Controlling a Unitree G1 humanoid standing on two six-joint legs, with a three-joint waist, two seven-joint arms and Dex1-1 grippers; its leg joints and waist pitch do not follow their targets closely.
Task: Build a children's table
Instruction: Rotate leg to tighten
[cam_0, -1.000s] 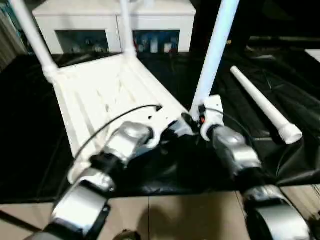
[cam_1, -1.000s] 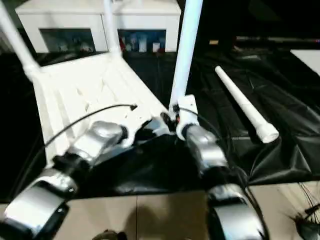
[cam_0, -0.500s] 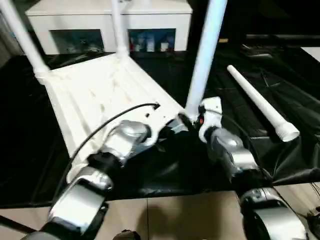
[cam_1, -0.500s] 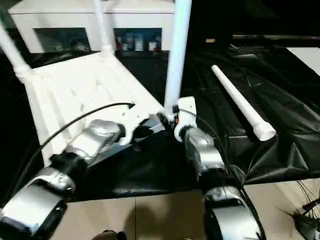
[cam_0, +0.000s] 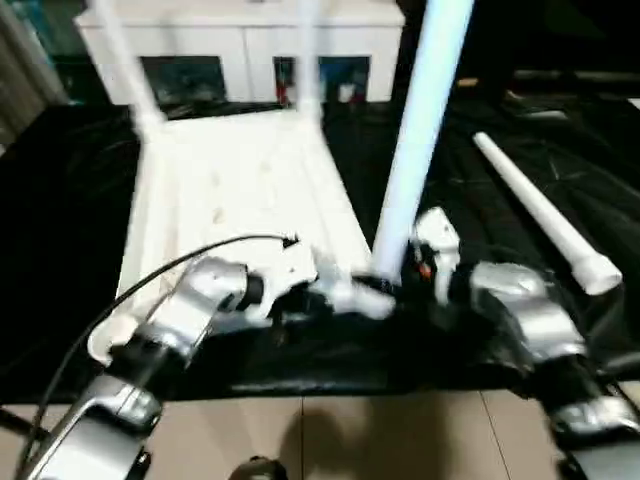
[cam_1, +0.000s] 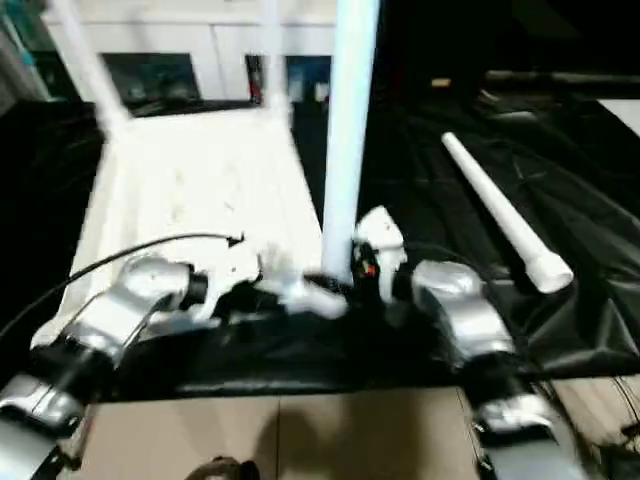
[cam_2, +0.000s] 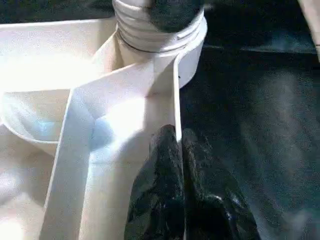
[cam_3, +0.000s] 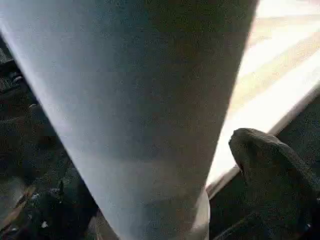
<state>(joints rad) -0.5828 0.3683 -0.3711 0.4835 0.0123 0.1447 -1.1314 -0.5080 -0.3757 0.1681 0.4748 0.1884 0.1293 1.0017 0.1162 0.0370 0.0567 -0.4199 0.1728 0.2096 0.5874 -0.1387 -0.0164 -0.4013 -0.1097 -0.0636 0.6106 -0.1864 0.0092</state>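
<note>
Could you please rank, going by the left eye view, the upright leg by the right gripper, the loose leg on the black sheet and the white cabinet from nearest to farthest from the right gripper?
1. Upright leg, right at the right gripper, standing in the tabletop's near corner.
2. Loose leg, lying on the black sheet to the robot's right.
3. White cabinet, at the back beyond the tabletop.

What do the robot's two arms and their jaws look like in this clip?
Both forearms are rounded silver shells joined by black segments. The left arm has a thin black cable arching over it to a white wrist block. The right arm ends in a white wrist housing with a small red-orange mark. The fingers are matte black and rounded.
</note>
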